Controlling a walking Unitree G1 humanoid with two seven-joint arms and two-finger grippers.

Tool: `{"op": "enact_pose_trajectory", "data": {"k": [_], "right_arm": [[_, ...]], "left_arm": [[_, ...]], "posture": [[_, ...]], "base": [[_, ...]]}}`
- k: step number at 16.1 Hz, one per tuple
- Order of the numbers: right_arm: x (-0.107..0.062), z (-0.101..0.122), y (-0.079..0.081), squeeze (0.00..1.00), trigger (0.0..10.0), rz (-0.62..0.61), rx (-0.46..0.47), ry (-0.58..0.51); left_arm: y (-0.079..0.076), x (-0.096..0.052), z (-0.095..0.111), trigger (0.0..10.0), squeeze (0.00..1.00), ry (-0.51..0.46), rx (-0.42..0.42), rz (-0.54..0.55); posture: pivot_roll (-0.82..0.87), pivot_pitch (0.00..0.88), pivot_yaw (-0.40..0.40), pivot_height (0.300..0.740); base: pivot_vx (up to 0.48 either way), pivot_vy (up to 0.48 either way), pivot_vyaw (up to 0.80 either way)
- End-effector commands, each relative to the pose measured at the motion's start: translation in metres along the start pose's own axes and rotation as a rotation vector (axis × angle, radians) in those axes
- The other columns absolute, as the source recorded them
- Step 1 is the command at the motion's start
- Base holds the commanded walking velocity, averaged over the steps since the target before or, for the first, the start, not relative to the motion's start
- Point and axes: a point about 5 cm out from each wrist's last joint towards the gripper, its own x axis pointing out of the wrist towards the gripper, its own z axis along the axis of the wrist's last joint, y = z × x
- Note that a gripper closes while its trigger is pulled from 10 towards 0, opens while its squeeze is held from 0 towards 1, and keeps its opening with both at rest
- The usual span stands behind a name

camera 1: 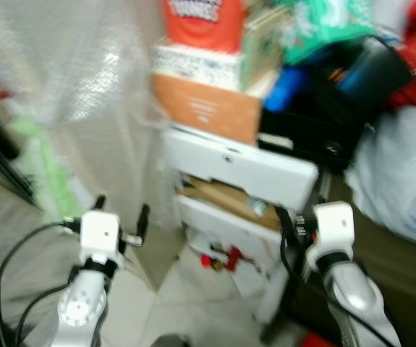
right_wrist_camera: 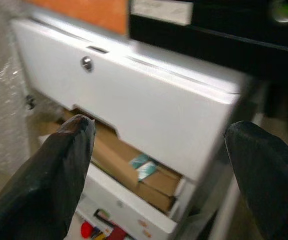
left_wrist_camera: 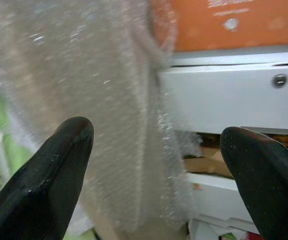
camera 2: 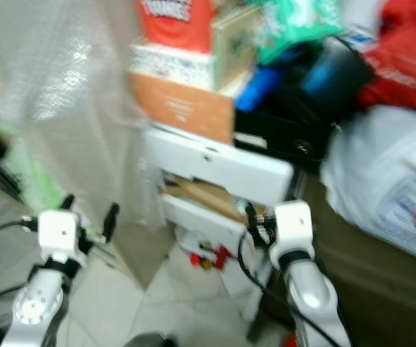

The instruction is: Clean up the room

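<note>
Nearest the camera, low in the head views, the two silver arms rise from the bottom edge, the left gripper (camera 1: pixel 121 217) at lower left and the right gripper (camera 1: pixel 289 220) at lower right, both raised in front of the furniture and holding nothing. Each wrist view shows its two black fingers spread wide with open space between them. Largest in the scene is the sheet of bubble wrap (camera 1: pixel 85 87) filling the upper left, hanging beside the white drawer unit (camera 1: pixel 244 170) at centre. Its upper drawer is shut, and below it a brown cardboard box (right_wrist_camera: pixel 128 167) sits in the open gap. On top are an orange box (camera 1: pixel 204 108) and, to its right, a black case (camera 1: pixel 316 123); a white plastic bag (camera 1: pixel 403 173) bulges at the right edge. Small red items (camera 1: pixel 218 258) lie at the foot of the unit. Judging by the blur, the robot is approaching; the next move probably calls for choosing one loose item and steadying before reaching.
</note>
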Motion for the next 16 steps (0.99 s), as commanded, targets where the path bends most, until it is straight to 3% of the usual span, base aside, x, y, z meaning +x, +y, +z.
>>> {"op": "enact_pose_trajectory", "data": {"k": [1,12,15,16], "right_arm": [[0.001,0.008,0.005,0.00,10.0,0.014,0.015,-0.025],[0.007,0.010,0.006,0.00,10.0,-0.010,0.042,-0.034],[0.012,0.011,0.007,0.00,10.0,-0.022,0.065,-0.041],[0.014,0.012,0.008,0.00,10.0,-0.020,0.072,-0.045]], "left_arm": [[0.006,0.001,0.002,10.0,0.00,0.006,0.017,0.008],[0.006,0.005,-0.001,10.0,0.00,0.042,-0.017,0.033],[0.027,0.009,-0.007,10.0,0.00,0.115,-0.063,0.233],[0.032,0.012,-0.012,10.0,0.00,0.168,-0.043,0.300]], "posture": [[0.00,0.000,0.032,0.740],[0.00,0.000,0.030,0.740],[0.00,0.000,0.032,0.740],[0.00,0.000,0.032,0.740]], "base": [[0.000,0.000,0.80],[0.000,0.000,0.80],[0.000,0.000,0.80],[0.000,0.000,0.80]]}}
